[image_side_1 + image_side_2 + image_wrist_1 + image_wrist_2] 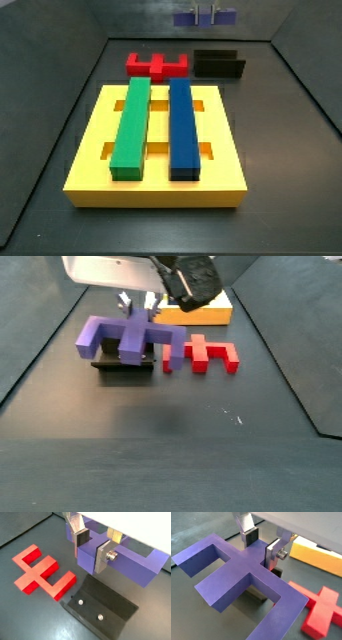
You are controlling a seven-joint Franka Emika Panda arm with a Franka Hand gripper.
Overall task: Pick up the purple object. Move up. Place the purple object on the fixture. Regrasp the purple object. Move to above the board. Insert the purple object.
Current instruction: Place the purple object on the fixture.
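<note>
My gripper (pixel 91 551) is shut on the purple object (pixel 133 564), its silver fingers (pixel 271 556) clamping the middle bar. The purple object (pixel 231 572) hangs in the air with its notched legs spread to the sides. In a side view it (pixel 185 18) sits high at the back under the gripper (pixel 205 12). The fixture (pixel 100 604), a black bracket on a plate, lies below it, and the piece (pixel 104 334) hovers well above the fixture (pixel 123 366). The yellow board (pixel 94 150) fills the front of the floor.
A red notched block (pixel 159 65) lies on the floor beside the fixture (pixel 218 64), beyond the board's far edge. A green bar (pixel 130 125) and a blue bar (pixel 182 125) sit lengthwise in the board's slots. Dark walls enclose the floor on both sides.
</note>
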